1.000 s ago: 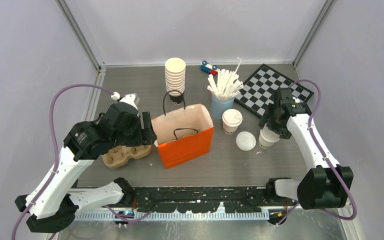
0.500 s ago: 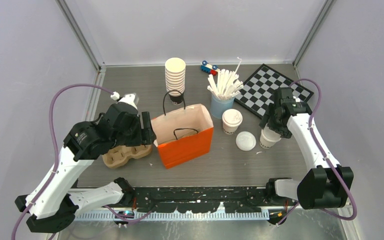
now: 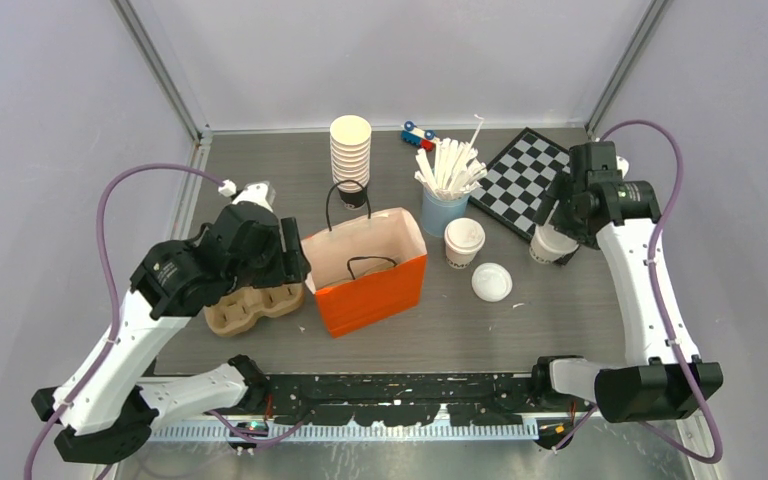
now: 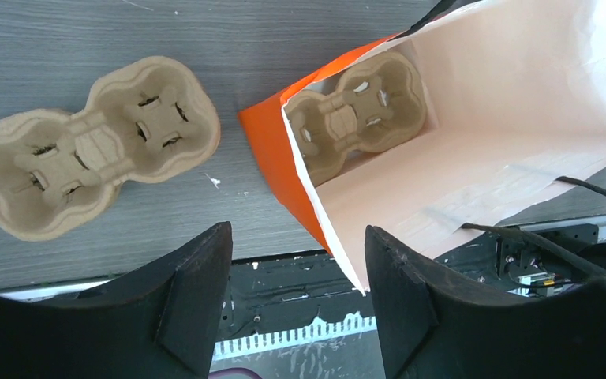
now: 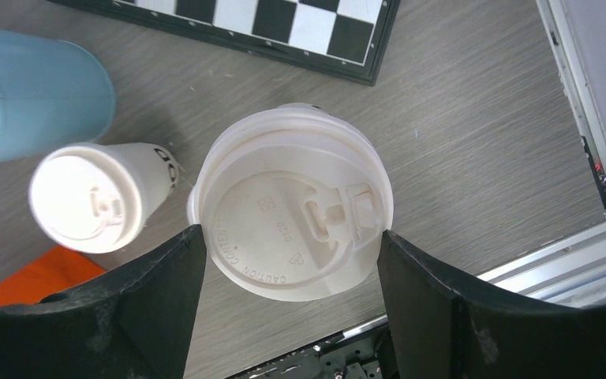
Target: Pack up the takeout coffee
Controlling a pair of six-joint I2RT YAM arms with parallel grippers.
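Note:
My right gripper (image 5: 290,238) is shut on one takeout coffee (image 5: 292,213), a white lidded cup pinched at the lid rim between both fingers. Seen from above, that cup (image 3: 551,244) hangs off the table under the right gripper (image 3: 563,226), beside the chessboard. The other takeout coffee (image 3: 464,241) stands right of the orange paper bag (image 3: 365,275) and shows as well in the right wrist view (image 5: 95,197). My left gripper (image 4: 298,237) is open and empty above the bag's left edge (image 4: 300,158). A pulp cup carrier (image 4: 355,110) lies inside the bag.
A second pulp carrier (image 3: 250,308) lies left of the bag. A loose white lid (image 3: 491,282) rests on the table. Behind stand a stack of lidless cups (image 3: 350,150), a light-blue cup of white sticks (image 3: 444,208), a toy car (image 3: 418,135) and a chessboard (image 3: 535,175).
The right gripper has closed a little on the lidded cup, lifted it off the table and carried it back toward the chessboard. The left arm has barely moved.

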